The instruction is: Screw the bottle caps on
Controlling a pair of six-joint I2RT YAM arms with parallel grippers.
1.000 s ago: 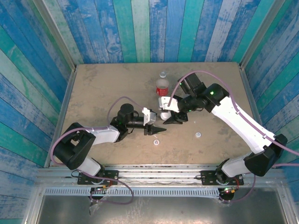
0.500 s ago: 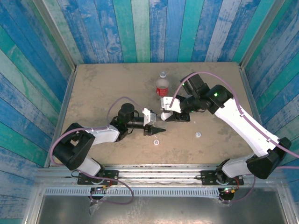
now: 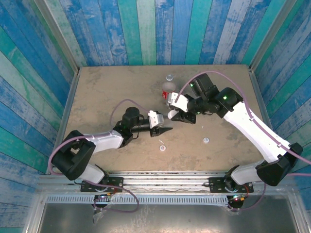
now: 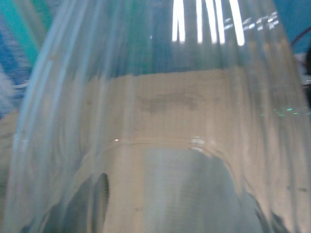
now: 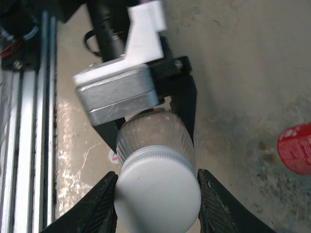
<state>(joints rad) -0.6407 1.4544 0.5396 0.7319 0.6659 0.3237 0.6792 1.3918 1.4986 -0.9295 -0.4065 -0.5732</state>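
Setting: worn tan tabletop point(image 3: 97, 97) walled by blue and green painted planks point(image 3: 146, 29).
Landmark: small clear plastic bottle with a red label point(image 3: 167, 91), upright at the far middle of the tabletop.
Left gripper point(image 3: 165, 130): just nearer the arms than the red-labelled bottle, clamped on the body of a plain clear ribbed plastic bottle point(image 5: 154, 138).
Right gripper point(image 5: 158, 200): beside the red-labelled bottle, fingers pressed against both sides of a round white plastic screw cap point(image 5: 158, 191) sitting on the plain bottle's neck.
Loose caps: two small round white caps, well nearer the arms than the red-labelled bottle, one point(image 3: 162, 147) straight below it, one point(image 3: 206, 141) to its right.
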